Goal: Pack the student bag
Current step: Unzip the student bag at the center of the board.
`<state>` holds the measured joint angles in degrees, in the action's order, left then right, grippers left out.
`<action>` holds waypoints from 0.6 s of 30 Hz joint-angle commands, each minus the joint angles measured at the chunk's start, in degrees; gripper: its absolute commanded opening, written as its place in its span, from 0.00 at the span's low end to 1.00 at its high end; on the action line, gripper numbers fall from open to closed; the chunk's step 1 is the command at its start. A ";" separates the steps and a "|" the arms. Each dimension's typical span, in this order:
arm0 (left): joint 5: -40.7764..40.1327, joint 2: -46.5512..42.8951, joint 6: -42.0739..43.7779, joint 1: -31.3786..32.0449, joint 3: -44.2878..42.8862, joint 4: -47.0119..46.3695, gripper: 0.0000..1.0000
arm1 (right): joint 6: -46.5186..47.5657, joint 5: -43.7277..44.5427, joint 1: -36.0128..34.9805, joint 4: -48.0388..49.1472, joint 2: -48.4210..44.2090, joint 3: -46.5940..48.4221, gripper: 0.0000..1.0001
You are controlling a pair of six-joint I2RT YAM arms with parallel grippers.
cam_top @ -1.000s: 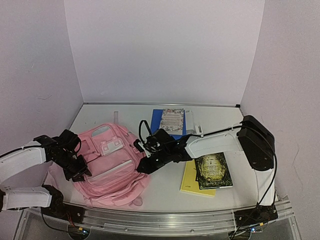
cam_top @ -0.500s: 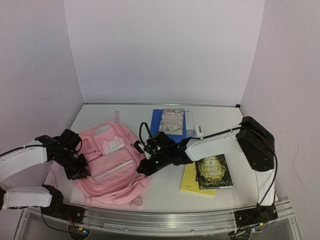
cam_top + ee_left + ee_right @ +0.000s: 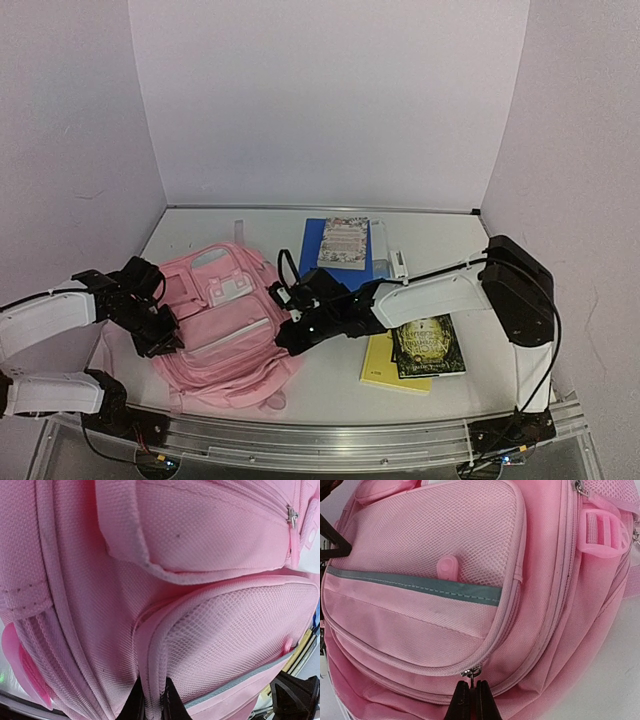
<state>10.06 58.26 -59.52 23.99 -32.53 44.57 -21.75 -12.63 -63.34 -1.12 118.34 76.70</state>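
Backpack point(image 3: 225, 320), pink, lying flat on white table point(image 3: 330, 385), around 8 o'clock of its centre. Your left gripper point(image 3: 152, 702) sitting at bag's 9 o'clock edge: fingertips pressing together, you're nipping pocket seam fold between them. Your right gripper point(image 3: 472, 700) sitting at bag's 3 o'clock edge, tips squeezing together, pinching zipper pull point(image 3: 471, 671). Dark book point(image 3: 427, 343) resting atop yellow book point(image 3: 376, 368) at table's 4 o'clock.

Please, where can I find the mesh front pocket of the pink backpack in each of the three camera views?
Top external: the mesh pocket sits mid-way down the soft pink fabric backpack, left of centre.
Left wrist: the mesh pocket fills the lower right.
Right wrist: the mesh pocket fills the upper left.
Shared landmark: the grey strip along the pocket's edge, in the top view, left wrist view and right wrist view.
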 commanded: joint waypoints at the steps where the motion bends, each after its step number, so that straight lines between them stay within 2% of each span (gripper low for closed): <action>1: -2.11 0.92 -3.29 0.63 -1.53 -10.23 0.00 | -3.37 1.57 -1.85 -4.06 -6.15 -0.15 0.00; 8: -5.04 3.85 -5.15 1.89 -3.31 -15.56 0.00 | -6.56 1.87 -4.13 -9.55 -6.63 3.76 0.00; 18: -7.87 8.35 -7.00 6.01 -6.74 -19.95 0.00 | -11.56 3.88 -6.20 -10.22 -3.99 8.10 0.00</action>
<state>6.03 65.73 -63.33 28.92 -35.57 32.83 -30.60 -8.96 -67.13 -11.72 114.02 80.39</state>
